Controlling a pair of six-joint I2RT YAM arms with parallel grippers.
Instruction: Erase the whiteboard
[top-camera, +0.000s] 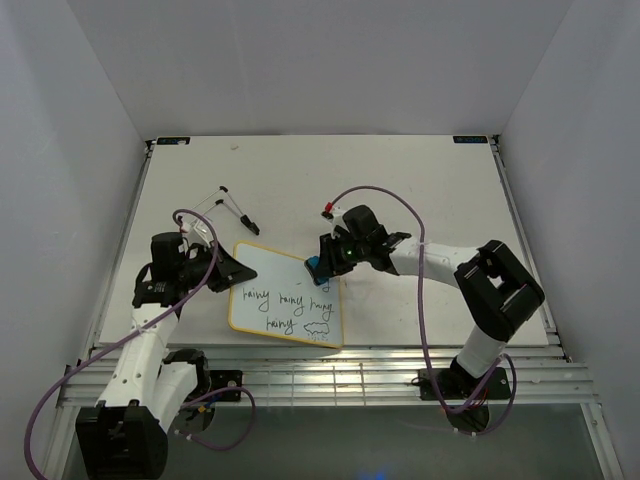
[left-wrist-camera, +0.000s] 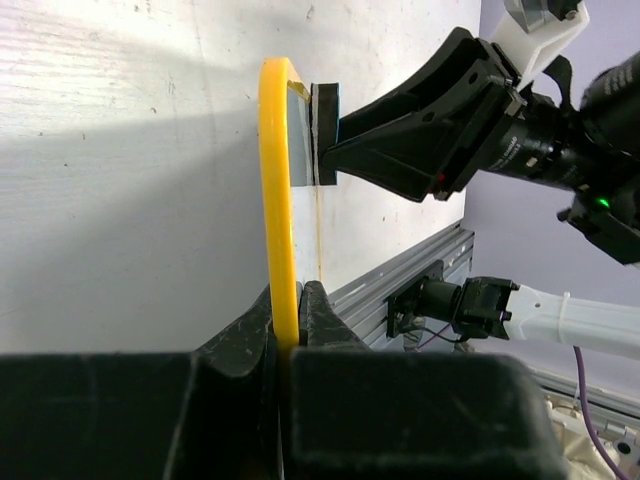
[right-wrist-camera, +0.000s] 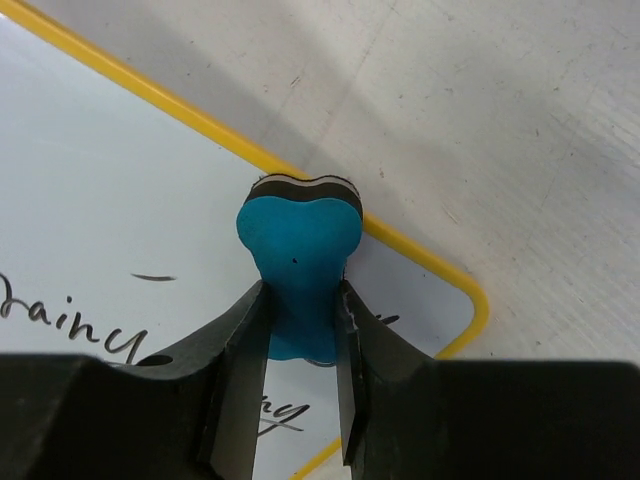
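The whiteboard (top-camera: 272, 272), white with a thin yellow rim, is held at a tilt over the table in front of the arms, with black handwritten words across its near half. My left gripper (top-camera: 232, 274) is shut on the board's left yellow rim (left-wrist-camera: 277, 200). My right gripper (top-camera: 324, 262) is shut on the blue eraser (top-camera: 314, 265) and holds it down on the board by its far right edge. In the right wrist view the eraser (right-wrist-camera: 300, 255) sits between my fingers (right-wrist-camera: 240, 350), just inside the rim of the whiteboard (right-wrist-camera: 110, 200), above the writing. The eraser also shows edge-on in the left wrist view (left-wrist-camera: 325, 135).
A thin metal object with black ends lies on the tabletop behind the board at the left. A small red-tipped cable end (top-camera: 327, 210) sits behind my right gripper. An aluminium rail (top-camera: 330, 368) runs along the table's near edge. White walls stand on three sides.
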